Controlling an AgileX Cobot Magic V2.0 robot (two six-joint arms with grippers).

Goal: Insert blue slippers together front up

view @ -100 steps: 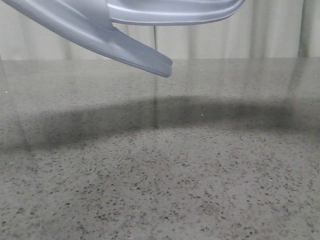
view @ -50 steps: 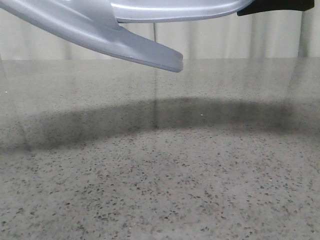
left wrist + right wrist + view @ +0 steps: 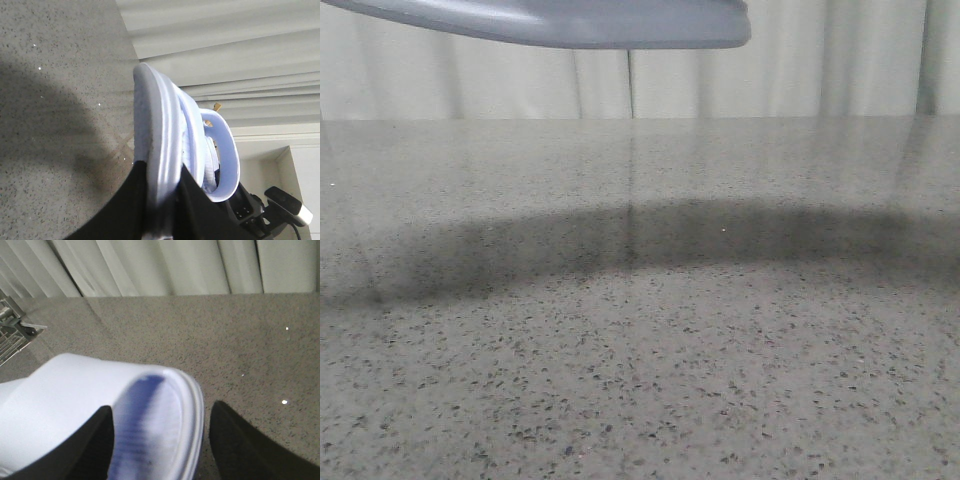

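Note:
In the front view only the grey underside of one pale blue slipper (image 3: 570, 22) shows, held level high above the table; no gripper shows there. In the left wrist view my left gripper (image 3: 162, 172) is shut on the thick sole edge of that slipper (image 3: 160, 115). The second slipper's strap (image 3: 227, 150) sits nested against its far side. In the right wrist view my right gripper (image 3: 162, 410) stands open around the end of a slipper (image 3: 75, 390) with a ribbed footbed. One finger overlaps it; a strip of table shows between its rim and the other finger (image 3: 240, 440).
The speckled grey table (image 3: 640, 350) stretches back to a pale curtain (image 3: 820, 60). A metal frame (image 3: 12, 325) stands at the table's edge in the right wrist view. A black arm part and a camera (image 3: 290, 207) show beyond the slippers in the left wrist view.
In the front view the tilted slipper has swung up to level and moved right. The second slipper and the black gripper part at the top right have left the frame.

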